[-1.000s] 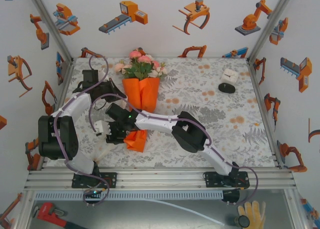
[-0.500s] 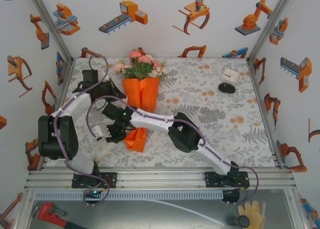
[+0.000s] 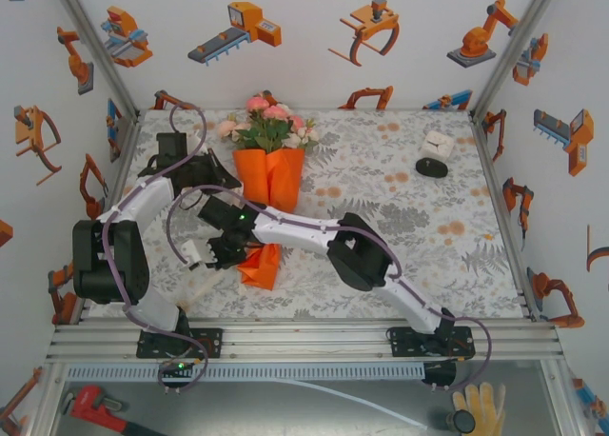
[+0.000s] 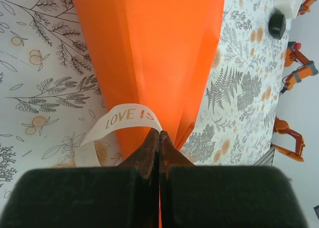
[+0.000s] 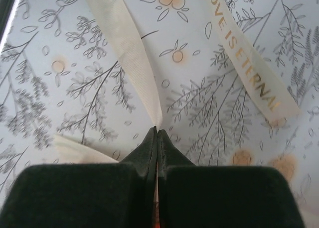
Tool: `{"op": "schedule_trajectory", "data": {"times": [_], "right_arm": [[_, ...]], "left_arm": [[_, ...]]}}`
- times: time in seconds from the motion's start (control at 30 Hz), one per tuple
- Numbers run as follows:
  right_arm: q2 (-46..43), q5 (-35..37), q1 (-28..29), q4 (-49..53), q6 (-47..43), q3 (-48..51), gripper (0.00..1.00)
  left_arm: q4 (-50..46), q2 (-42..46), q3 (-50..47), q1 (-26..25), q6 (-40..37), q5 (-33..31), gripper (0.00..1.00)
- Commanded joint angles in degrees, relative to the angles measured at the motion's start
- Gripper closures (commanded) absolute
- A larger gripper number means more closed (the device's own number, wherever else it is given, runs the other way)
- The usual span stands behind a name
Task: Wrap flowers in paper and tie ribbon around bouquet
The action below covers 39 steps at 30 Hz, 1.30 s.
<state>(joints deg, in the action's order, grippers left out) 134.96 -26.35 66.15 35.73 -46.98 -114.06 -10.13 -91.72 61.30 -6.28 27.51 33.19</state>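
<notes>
The bouquet lies on the cloth with its flowers (image 3: pixel 264 122) at the far end. The orange paper (image 3: pixel 269 177) tapers to a folded tip (image 3: pixel 259 267) and runs up the left wrist view (image 4: pixel 149 54). My left gripper (image 4: pixel 159 133) is at the cone's narrow part, shut on the cream ribbon (image 4: pixel 130 119) printed "LOVE IS". It is beside the cone's left edge from above (image 3: pixel 217 177). My right gripper (image 5: pixel 157 130) is low over the cloth left of the tip (image 3: pixel 197 256), shut on a ribbon strand (image 5: pixel 130 54). Another printed strand (image 5: pixel 249 73) lies to its right.
A black round object (image 3: pixel 432 168) and a small white box (image 3: pixel 439 143) stand at the back right. The right arm (image 3: pixel 314 234) stretches across the near middle of the floral cloth (image 3: pixel 409 217). Metal frame posts (image 3: pixel 500 55) and walls close in the sides.
My right gripper has closed from open onto the ribbon strand beside the paper tip. The right arm shifted slightly. The left gripper stayed shut in place.
</notes>
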Motion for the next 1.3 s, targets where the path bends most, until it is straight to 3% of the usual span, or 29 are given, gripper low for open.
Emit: {"op": "schedule_trajectory", "data": {"times": [0.0,0.4,0.57,0.83,0.93,1.03,1.27], "right_arm": [[-9.67,2.51,0.34,-8.92,0.79,5.37,1.0],[-17.63,10.62,-2.51,-10.76,-0.16,13.02,1.0],[-22.13,16.7,-3.8,-12.33,1.84,22.4,1.0],[-25.35,19.4,-6.43,-18.05,5.12,32.25,1.0],[-25.76,17.99,-6.94,-20.04,6.5,32.65,1.0],[-26.62,15.39,-7.0,-21.39,8.04,32.66,1.0],[-30.16,1.83,-5.77,-31.88,20.31,36.36,1.0]], "left_arm": [[-0.3,0.91,0.4,-0.1,-1.93,3.27,1.0],[-1.37,3.46,-0.8,-0.81,-2.63,3.53,1.0],[-2.0,3.66,-0.65,-0.92,-3.1,3.63,1.0],[-2.2,2.96,0.21,-2.44,-3.34,3.28,1.0],[-4.11,2.34,0.88,-3.51,-5.05,2.27,1.0],[-9.36,2.48,0.76,-4.69,-6.75,-6.66,1.0],[-2.8,14.56,-10.5,-4.52,-3.36,-12.84,1.0]]}}
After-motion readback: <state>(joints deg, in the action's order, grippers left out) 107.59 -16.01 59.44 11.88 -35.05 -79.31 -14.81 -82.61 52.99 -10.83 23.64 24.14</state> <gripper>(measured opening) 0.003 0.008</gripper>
